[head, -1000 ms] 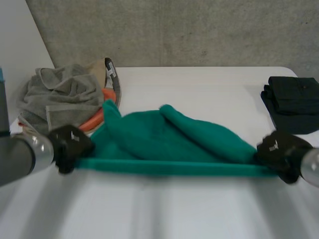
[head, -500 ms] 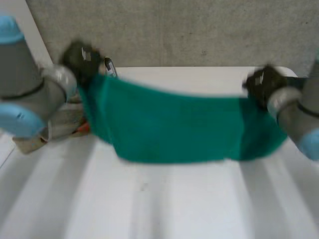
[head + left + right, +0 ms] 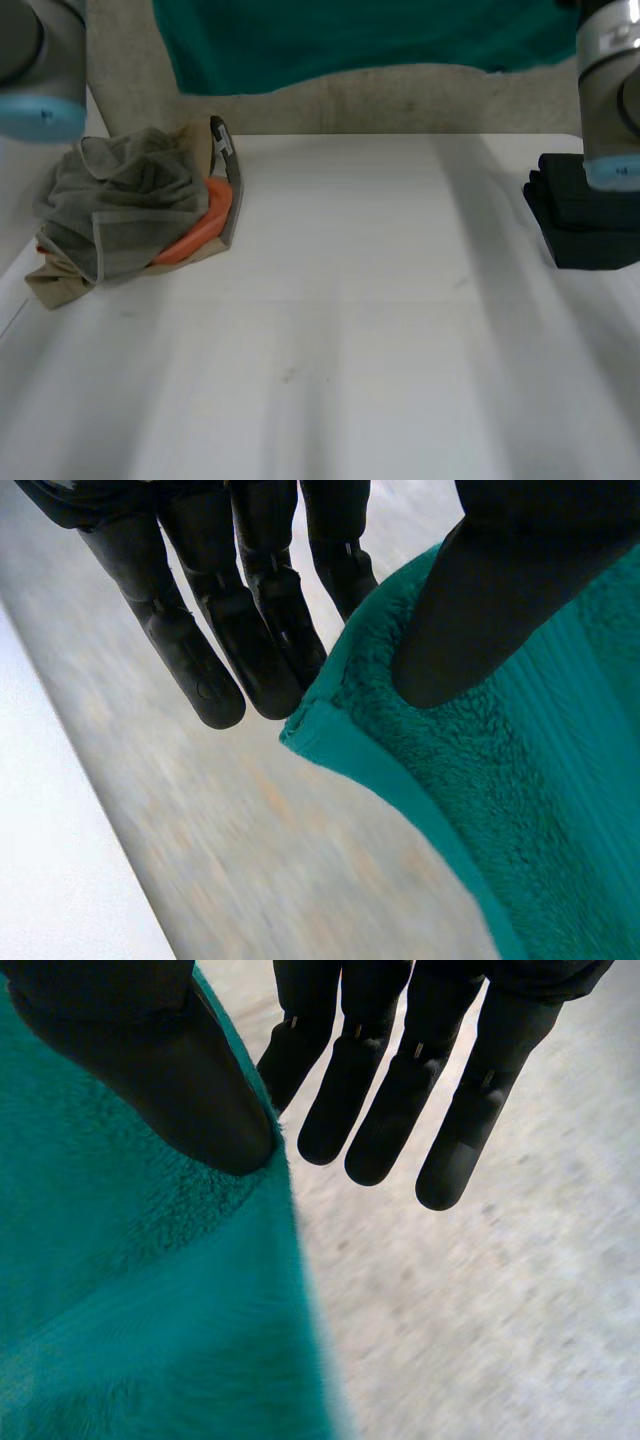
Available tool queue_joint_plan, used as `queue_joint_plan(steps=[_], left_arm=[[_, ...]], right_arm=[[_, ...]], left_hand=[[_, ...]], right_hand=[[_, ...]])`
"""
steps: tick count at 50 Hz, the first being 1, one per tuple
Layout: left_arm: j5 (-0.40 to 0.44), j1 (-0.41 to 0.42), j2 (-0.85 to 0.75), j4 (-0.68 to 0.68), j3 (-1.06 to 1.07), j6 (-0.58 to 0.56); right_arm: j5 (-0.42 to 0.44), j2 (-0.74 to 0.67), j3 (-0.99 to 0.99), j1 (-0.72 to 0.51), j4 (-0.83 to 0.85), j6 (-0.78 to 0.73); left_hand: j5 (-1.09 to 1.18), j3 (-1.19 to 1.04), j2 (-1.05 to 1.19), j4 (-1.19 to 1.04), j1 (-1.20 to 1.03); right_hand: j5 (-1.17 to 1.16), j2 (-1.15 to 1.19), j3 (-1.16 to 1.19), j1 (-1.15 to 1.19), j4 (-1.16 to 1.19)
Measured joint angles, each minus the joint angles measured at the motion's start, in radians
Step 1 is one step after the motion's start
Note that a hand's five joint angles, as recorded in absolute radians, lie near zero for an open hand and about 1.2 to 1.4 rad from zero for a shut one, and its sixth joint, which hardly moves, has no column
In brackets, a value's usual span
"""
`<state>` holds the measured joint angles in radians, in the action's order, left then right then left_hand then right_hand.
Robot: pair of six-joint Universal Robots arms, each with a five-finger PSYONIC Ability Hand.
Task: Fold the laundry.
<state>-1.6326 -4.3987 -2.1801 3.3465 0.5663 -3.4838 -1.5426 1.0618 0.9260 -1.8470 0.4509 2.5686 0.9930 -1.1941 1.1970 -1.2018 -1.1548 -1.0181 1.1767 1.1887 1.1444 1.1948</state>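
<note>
1. we hold the green towel [image 3: 340, 40] up in the air, spread between our two hands. its lower edge hangs well above the table [image 3: 380, 330].
2. the left hand [image 3: 250, 630] pinches a corner of the towel [image 3: 540, 810] between its thumb and its straight fingers. the hem sits right at the fingertips, with little cloth under the thumb. we judge that a thin hold, and a sharp move could pull the corner out.
3. the right hand [image 3: 160, 1080] pinches the towel [image 3: 130, 1310] the same way, thumb pressed on the pile near the edge and fingers straight beside it. we cannot tell how many fingers back the cloth here, so this hold may be the weaker one.
4. if either pinch slips, the towel would swing from the other hand and land in a heap, and the fold would have to start again.
5. if the hands pull apart, the tension could drag the cloth from under a thumb. if they come closer, the middle would sag and lay down creased.
6. a grey heap of cloth [image 3: 115, 195] lies below the left hand, and a black folded stack [image 3: 590, 215] lies below the right hand. lowering the towel off to either side could drape it over one of them or drag it along.
</note>
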Motion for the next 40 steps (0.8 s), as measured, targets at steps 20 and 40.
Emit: queue_joint_plan(steps=[20,40], left_arm=[[0.183,-0.041,0.02,0.093,0.682,-0.028],[0.169,-0.058,0.032,0.03,0.732,-0.09]], right_arm=[[0.185,-0.096,0.465,0.094,-0.195,0.102],[0.1,-0.262,0.275,0.186,-0.48,0.262]], left_hand=[[0.0,0.0,0.0,0.0,0.0],[0.0,0.0,0.0,0.0,0.0]], right_hand=[[0.0,0.0,0.0,0.0,0.0],[0.019,0.006,-0.007,-0.018,-0.008]])
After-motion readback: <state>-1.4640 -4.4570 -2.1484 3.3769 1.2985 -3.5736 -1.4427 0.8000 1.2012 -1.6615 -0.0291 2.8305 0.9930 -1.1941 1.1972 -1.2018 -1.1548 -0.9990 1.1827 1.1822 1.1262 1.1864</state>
